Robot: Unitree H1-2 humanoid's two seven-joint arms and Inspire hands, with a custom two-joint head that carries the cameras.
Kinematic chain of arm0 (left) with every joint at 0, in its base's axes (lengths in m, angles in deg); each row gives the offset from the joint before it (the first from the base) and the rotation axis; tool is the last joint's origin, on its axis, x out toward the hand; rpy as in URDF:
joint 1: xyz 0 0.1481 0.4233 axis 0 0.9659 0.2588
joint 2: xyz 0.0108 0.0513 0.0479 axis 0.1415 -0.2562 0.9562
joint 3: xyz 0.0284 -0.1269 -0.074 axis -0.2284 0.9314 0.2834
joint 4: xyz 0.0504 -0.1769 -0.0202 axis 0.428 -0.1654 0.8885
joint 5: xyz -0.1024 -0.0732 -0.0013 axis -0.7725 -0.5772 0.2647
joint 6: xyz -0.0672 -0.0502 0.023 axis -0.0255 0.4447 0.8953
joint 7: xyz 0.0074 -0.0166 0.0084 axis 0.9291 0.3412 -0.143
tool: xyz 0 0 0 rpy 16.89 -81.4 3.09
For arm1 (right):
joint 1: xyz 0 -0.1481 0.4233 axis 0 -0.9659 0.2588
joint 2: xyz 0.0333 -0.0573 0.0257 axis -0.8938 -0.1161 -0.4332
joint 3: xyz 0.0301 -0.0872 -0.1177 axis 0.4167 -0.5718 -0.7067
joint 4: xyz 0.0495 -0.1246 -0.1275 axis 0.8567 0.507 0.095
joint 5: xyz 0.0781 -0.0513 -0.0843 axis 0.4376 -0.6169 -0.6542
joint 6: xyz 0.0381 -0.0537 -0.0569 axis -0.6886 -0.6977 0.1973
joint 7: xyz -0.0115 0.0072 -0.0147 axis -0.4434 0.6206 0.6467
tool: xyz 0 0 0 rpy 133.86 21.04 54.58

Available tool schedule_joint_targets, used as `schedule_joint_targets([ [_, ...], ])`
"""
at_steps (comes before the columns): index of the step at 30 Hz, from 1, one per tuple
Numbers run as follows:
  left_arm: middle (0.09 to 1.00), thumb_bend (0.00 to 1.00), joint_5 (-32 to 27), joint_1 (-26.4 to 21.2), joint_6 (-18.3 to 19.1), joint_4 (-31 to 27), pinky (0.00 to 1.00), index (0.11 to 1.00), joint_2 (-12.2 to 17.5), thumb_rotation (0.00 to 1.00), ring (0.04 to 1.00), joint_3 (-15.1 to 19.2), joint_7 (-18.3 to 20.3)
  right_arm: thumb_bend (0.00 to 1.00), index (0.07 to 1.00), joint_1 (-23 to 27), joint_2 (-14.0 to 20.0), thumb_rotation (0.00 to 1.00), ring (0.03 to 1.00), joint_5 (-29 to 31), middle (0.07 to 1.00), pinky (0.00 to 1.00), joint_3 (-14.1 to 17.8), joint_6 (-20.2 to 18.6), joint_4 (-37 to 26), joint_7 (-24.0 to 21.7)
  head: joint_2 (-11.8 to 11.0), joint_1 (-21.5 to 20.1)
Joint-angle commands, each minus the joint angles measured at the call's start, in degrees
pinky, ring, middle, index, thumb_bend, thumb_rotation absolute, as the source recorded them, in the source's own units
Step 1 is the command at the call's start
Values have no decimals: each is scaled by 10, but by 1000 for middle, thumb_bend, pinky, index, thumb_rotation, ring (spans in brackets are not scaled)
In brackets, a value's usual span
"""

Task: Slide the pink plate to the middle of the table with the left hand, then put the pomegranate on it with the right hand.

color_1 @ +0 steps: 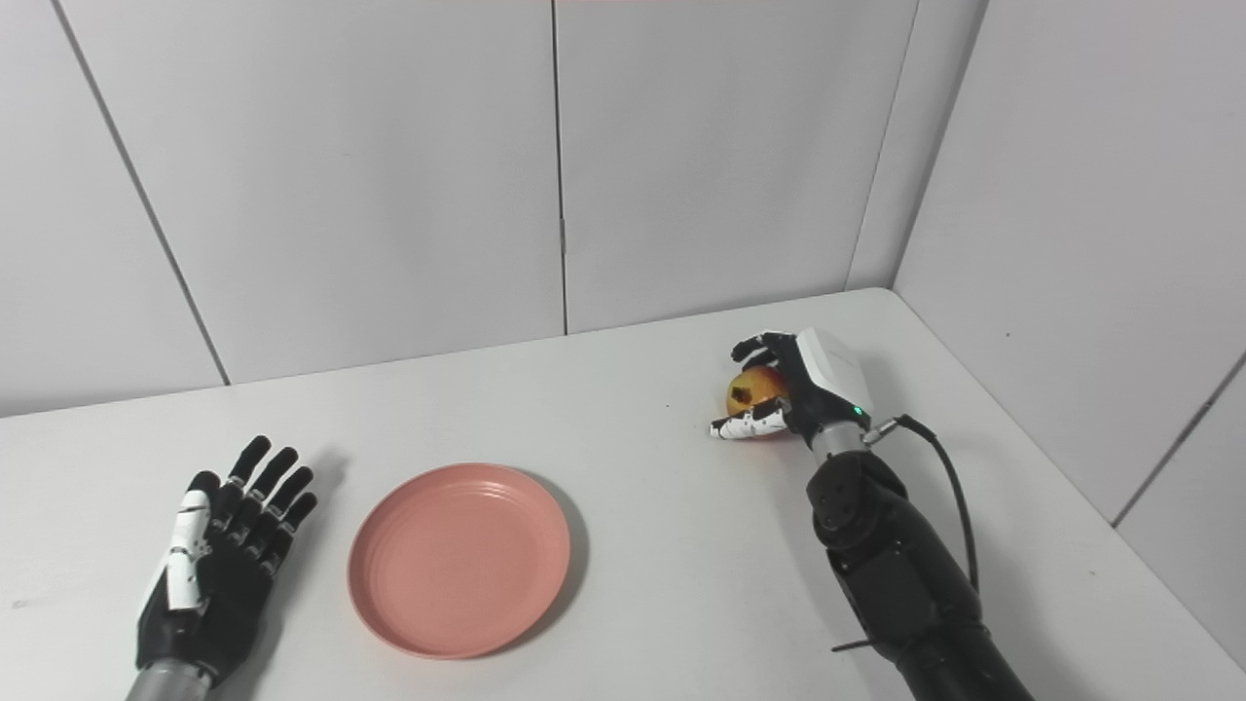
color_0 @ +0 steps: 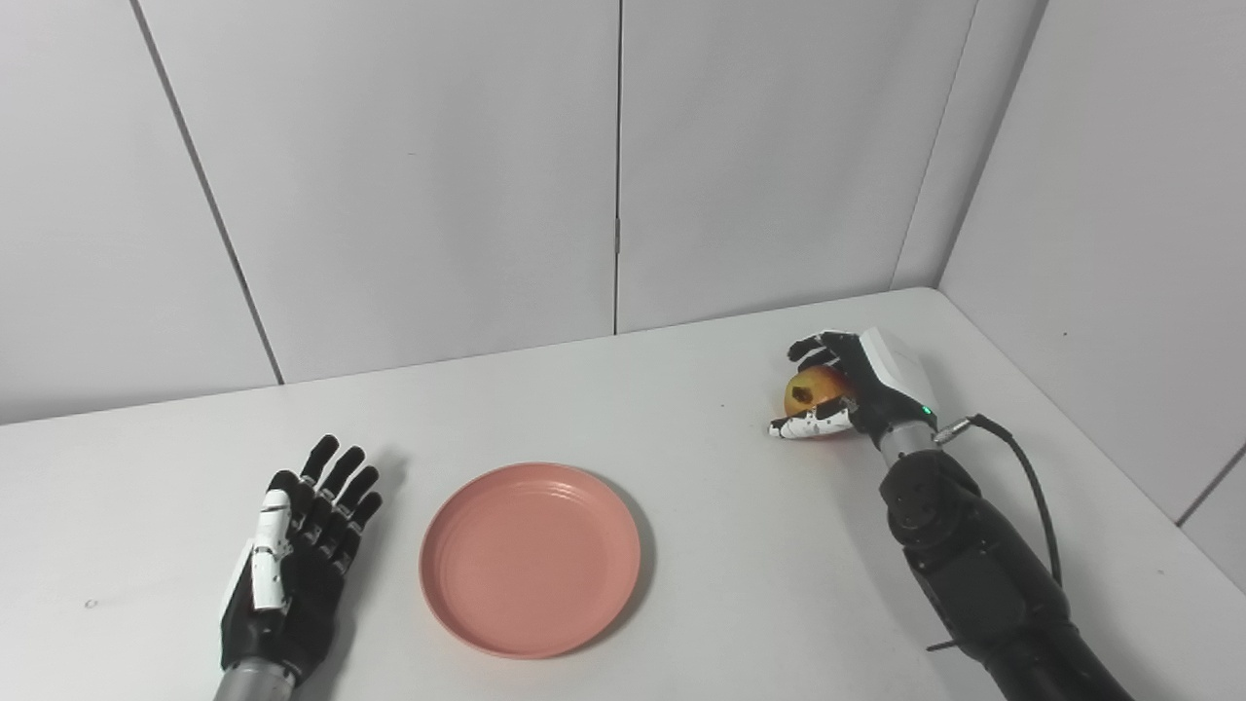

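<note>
The pink plate (color_0: 531,557) lies flat near the table's front, a little left of centre. My left hand (color_0: 297,555) rests palm-up on the table just left of it, open, with its fingers spread and apart from the rim. At the right rear, the yellow-red pomegranate (color_0: 810,389) sits on the table with my right hand (color_0: 852,385) wrapped around it. The fingers curl over its top and the thumb runs along its near side. Much of the fruit is hidden by the hand.
The white table (color_0: 681,467) ends at grey wall panels behind and on the right. A black cable (color_0: 1027,477) loops off my right wrist above the tabletop.
</note>
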Motion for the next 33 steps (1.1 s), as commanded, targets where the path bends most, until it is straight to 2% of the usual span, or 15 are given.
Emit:
schedule_joint_targets([
  [1, 932, 365, 3, 6, 13, 5, 956, 927, 4, 1000, 930, 0, -2, 533, 499, 28, 13, 32, 500, -6, 485, 438, 1, 34, -8, 21, 1, 0],
  [3, 932, 365, 3, 5, 13, 5, 955, 928, 3, 1000, 930, 0, -1, 528, 511, 27, 14, 10, 451, -10, 455, 385, -3, 29, -9, 22, 1, 1],
  [6, 936, 361, 3, 5, 14, 5, 959, 932, 3, 1000, 933, 0, -1, 526, 517, 26, 13, 1, 425, -10, 441, 357, -2, 21, -12, 23, 1, 1],
  [8, 934, 363, 2, 5, 16, 4, 955, 930, 3, 1000, 930, 0, -3, 522, 470, 24, 12, 0, 508, -9, 525, 424, 1, 10, -21, 22, 1, 1],
  [9, 935, 363, 2, 4, 16, 4, 957, 931, 2, 1000, 931, 0, -2, 522, 465, 24, 12, 0, 513, -9, 537, 427, 2, 7, -24, 21, 1, 1],
  [13, 935, 363, 2, 4, 9, 8, 959, 930, 3, 1000, 931, 0, 2, 527, 478, 19, 13, 0, 475, -12, 505, 389, 4, -5, -39, 18, 1, 3],
  [19, 939, 368, 1, 4, 13, 7, 961, 932, 3, 1000, 936, 0, 0, 528, 472, 15, 12, 0, 478, -6, 508, 391, 15, -10, -62, 16, 1, 4],
  [22, 940, 368, 0, 3, 10, 10, 966, 934, 2, 1000, 937, 0, 2, 524, 459, 14, 12, 0, 514, -9, 529, 422, 18, -21, -78, 11, -1, 6],
  [25, 932, 367, 5, 2, 8, 11, 956, 924, 0, 1000, 928, -2, -1, 525, 517, 14, 15, 0, 430, -13, 451, 354, 17, -29, -101, 6, -2, 9],
  [33, 931, 369, 8, 2, 4, 14, 952, 926, -4, 1000, 927, -6, -3, 524, 529, 15, 6, 0, 428, -24, 448, 358, 12, -40, -159, -8, -4, 23],
])
